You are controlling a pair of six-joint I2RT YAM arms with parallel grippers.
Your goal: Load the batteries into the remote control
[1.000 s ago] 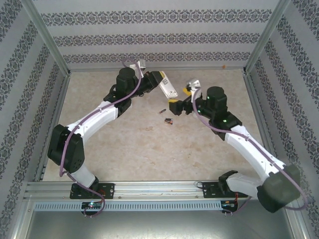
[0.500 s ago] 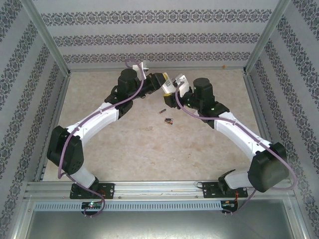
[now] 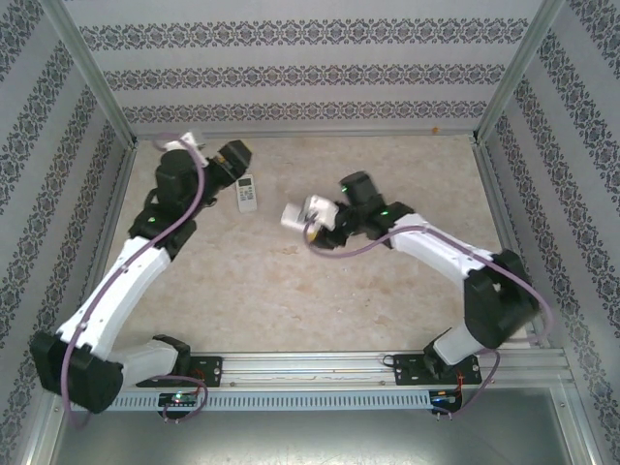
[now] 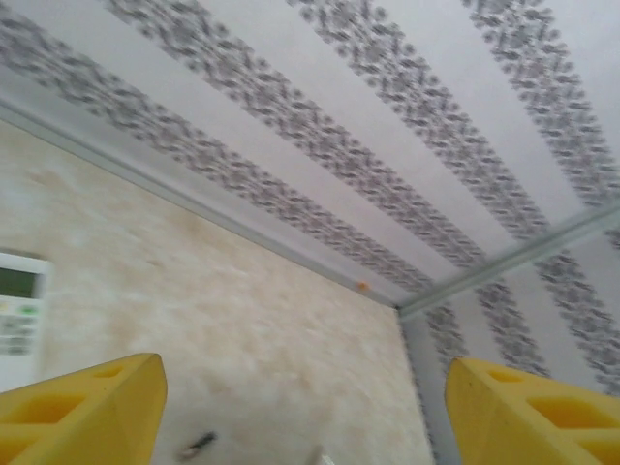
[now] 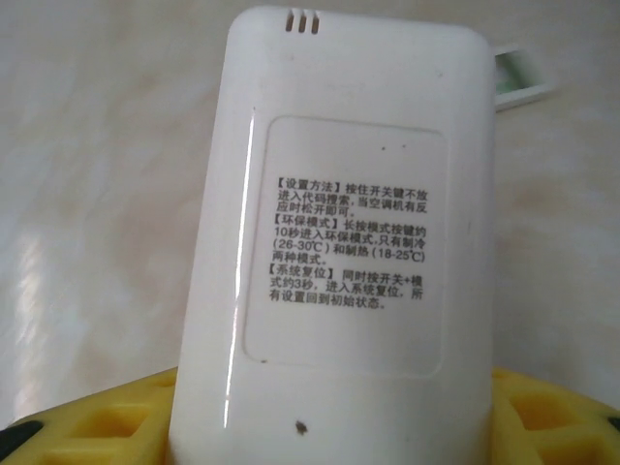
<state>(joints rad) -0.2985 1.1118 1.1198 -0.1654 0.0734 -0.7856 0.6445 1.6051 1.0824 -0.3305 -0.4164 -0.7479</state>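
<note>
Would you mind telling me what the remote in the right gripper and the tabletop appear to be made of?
The held remote looks like glossy white moulded plastic: a bright reflected streak runs down its smooth back. The tabletop looks like beige marble-patterned stone or laminate, rather matte; the veining alone cannot settle which.

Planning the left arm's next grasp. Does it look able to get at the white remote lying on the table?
Probably yes. The loose remote lies flat on the table, close to the open, empty left gripper, nothing between them. The right gripper, holding the other remote, stands apart.
</note>
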